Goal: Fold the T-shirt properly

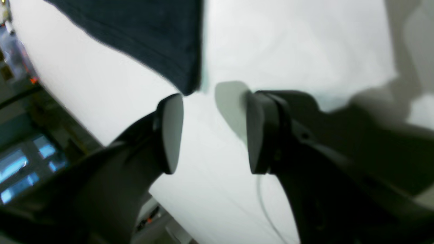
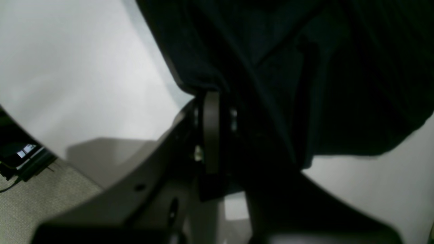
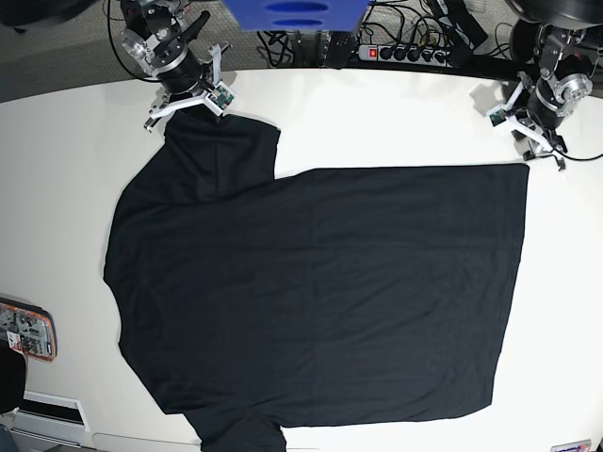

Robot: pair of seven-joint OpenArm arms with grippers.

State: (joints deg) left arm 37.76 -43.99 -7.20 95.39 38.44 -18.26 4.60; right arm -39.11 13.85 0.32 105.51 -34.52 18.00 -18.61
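clearly we are at the spreading stage, before any fold: the t-shirt (image 3: 320, 292) lies flat across the white tabletop (image 3: 377, 122), hem toward the left arm's side, collar and sleeves toward the right arm's side.

our left tool (image 1: 212, 132) stands open with nothing between its pads; the hem corner of the cloth lies just beyond the tips, apart from them. our right tool (image 2: 217, 135) is shut on the t-shirt, pinching the bunched upper sleeve, and in the base view it sits at that sleeve's top edge (image 3: 188, 89).

to do this step well, we judge that the sleeve should be drawn outward until it lies smooth, then let go low over the tabletop so it does not spring back into a wrinkle. the left tool should go to the hem corner and grip it.

the tabletop is pale, matte and curved at its far edge. a blue object (image 3: 292, 14), a power strip (image 3: 415, 52) and tangled cables sit behind it; an orange-edged item (image 3: 26, 331) lies at the near side.
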